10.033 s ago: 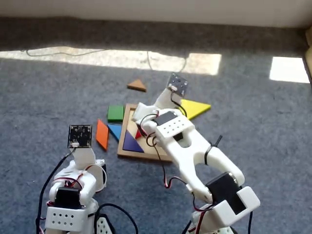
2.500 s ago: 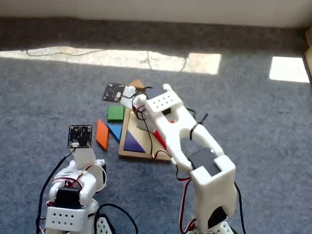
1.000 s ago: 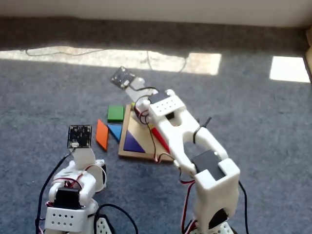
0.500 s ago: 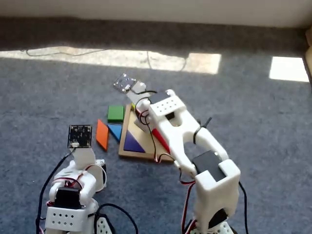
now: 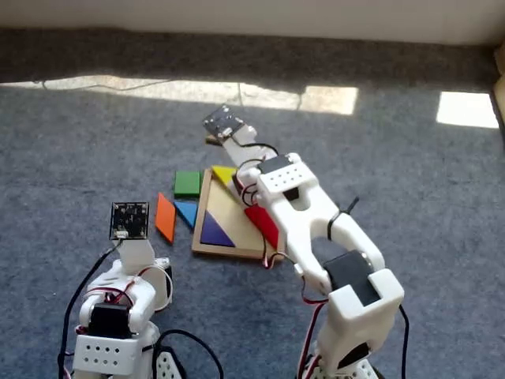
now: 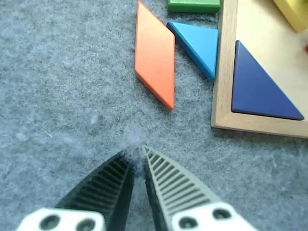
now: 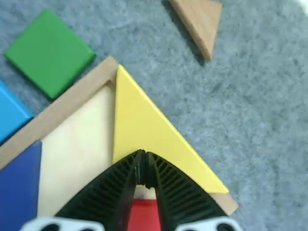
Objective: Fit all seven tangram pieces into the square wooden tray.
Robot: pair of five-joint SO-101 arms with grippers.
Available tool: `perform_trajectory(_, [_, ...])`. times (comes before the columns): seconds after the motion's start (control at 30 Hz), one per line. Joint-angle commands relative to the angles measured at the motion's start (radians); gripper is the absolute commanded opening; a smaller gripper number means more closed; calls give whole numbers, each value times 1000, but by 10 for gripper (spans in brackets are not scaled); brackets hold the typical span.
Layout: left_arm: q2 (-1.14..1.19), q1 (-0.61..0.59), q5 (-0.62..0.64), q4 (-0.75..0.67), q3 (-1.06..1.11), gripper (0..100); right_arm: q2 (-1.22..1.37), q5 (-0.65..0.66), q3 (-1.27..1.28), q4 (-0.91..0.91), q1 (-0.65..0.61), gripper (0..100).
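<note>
At tray [image 7: 72, 102] corner — yellow triangle [image 7: 144, 127].

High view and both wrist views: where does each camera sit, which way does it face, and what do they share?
High view: fixed above the arms' bases, looking down on the tray; left arm and right arm show.
Left wrist view: on the left arm, facing down past the left fingers to the orange parallelogram.
Right wrist view: on the right arm, facing down past the right fingers to the yellow triangle.
Shared: both wrist views show the dark blue triangle.
</note>
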Motion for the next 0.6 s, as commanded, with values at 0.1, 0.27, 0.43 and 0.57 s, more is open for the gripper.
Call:
perform_trajectory(0.1, [-35,-2,-3,5,21,5,-50,-18,110,-168,24,12])
perform_trajectory(0.27, [-35,-2,-3,5,21,5,-56,-17,180,-128,24,12])
perform_trajectory(0.43, [-35,-2,-3,5,21,5,-56,-15,179,5,24,12])
perform_trajectory(0.57, [-35,-2,-3,5,21,5,-58,-14,179,61,22,12])
